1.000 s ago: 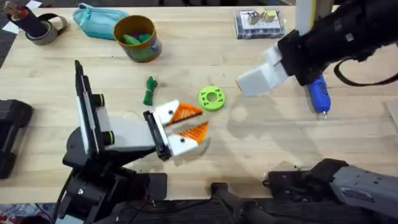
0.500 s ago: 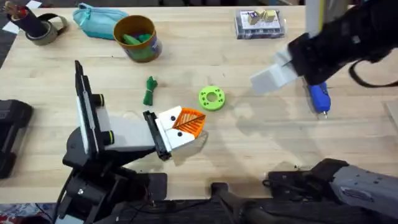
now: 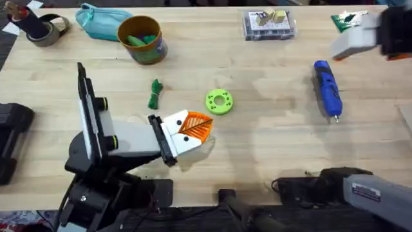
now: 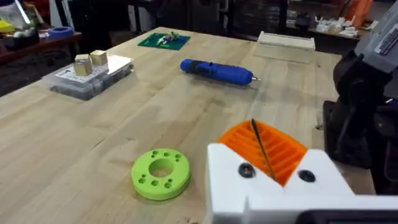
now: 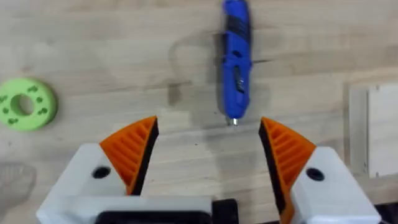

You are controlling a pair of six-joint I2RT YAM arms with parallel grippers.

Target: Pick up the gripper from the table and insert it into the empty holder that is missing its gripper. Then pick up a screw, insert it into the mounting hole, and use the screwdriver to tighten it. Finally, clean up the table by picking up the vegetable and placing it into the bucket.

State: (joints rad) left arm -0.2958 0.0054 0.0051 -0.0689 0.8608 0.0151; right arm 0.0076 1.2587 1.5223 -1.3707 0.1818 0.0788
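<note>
we see a pale wooden table (image 3: 270,138) with a visible grain running across it — it takes up most of the overhead view, lit evenly from above, with soft shadows on its surface. beyond its far left corner the floor looks dark grey. in the left wrist view the room behind the table is dim and cluttered: dark furniture legs (image 4: 134,12), another work surface (image 4: 37,53) at the far left carrying small coloured items too blurred to tell, and a bench (image 4: 329,25) at the far right with indistinct white and orange shapes — we cannot make out walls or windows. a light wooden board (image 4: 286,42) lies flat near the table's far edge.
</note>
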